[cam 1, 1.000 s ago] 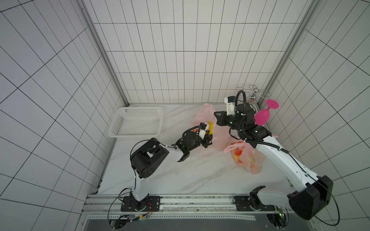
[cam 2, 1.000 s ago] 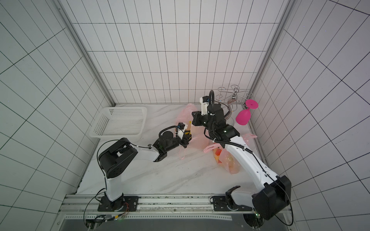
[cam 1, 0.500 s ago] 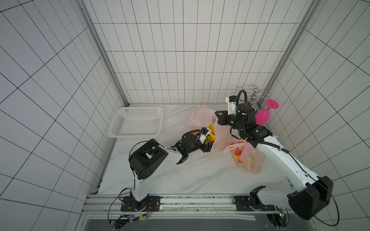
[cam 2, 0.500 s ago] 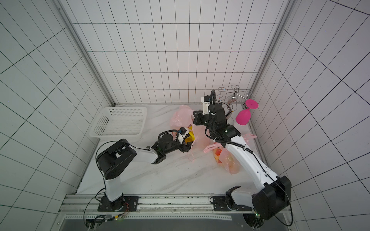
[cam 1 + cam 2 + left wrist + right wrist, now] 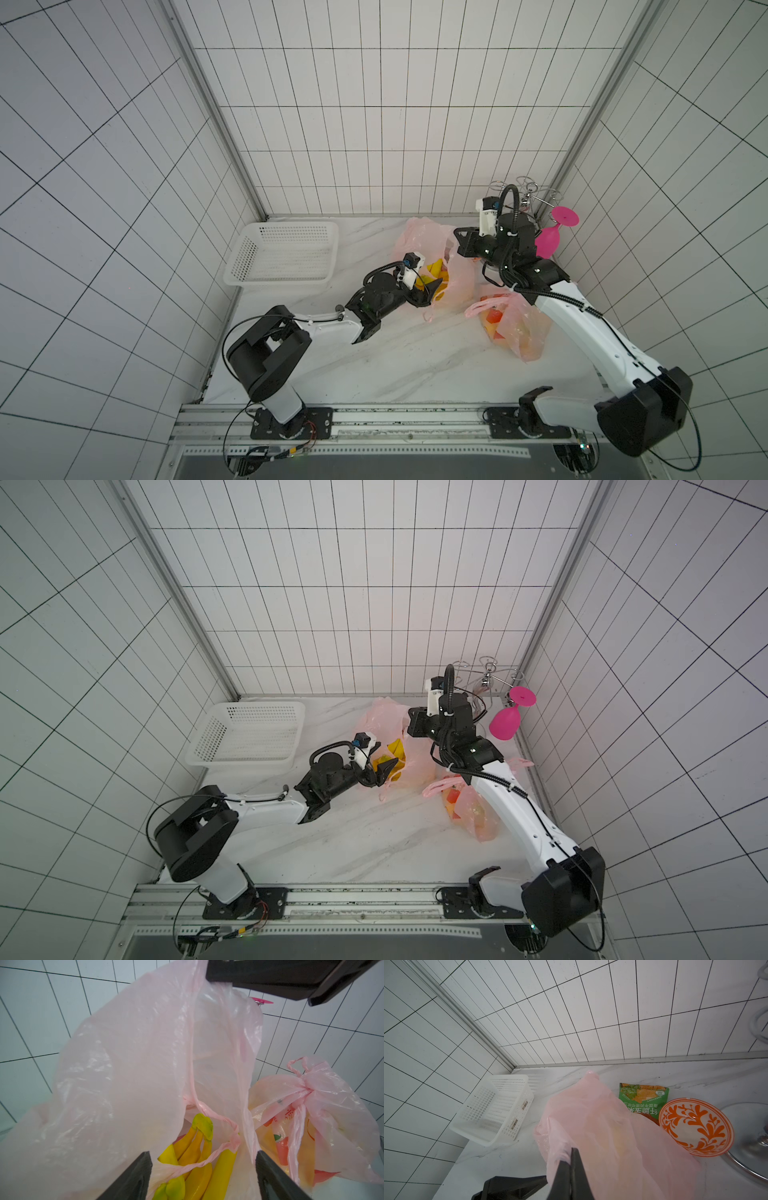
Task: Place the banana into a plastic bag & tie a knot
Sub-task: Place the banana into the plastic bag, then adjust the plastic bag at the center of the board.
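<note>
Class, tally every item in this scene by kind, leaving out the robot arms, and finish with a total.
pink plastic bag: 2
banana bunch: 1
white basket: 1
patterned bowl: 1
green snack packet: 1
pink goblet: 1
wire rack: 1
total: 8

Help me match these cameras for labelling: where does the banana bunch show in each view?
In a top view: banana bunch mid-table, inside the open pink bag.
In a top view: same place, in that bag's mouth.
Left wrist: low centre, under the bag's handle loop.
Right wrist: not plainly visible; bag film covers it.
Shared landmark: the pink bag, in all four.
</note>
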